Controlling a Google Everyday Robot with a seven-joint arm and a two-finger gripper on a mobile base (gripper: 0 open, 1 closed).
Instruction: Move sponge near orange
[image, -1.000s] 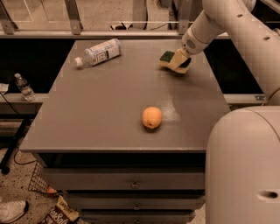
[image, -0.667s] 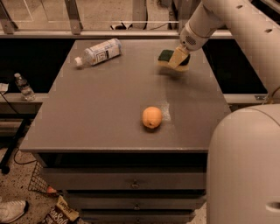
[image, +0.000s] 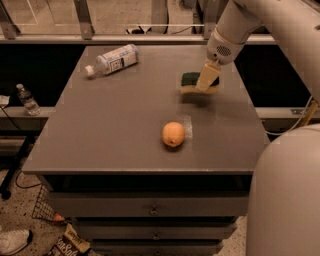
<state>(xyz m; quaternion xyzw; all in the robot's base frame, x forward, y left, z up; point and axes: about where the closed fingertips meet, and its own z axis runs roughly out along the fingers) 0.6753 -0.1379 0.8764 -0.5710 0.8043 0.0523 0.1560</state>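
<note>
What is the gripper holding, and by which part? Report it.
The gripper, over the far right of the table, holds the sponge by its right half.

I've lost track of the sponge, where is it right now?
In the camera view the sponge is over the far right of the table, held in the jaws of the gripper, beyond the orange.
</note>
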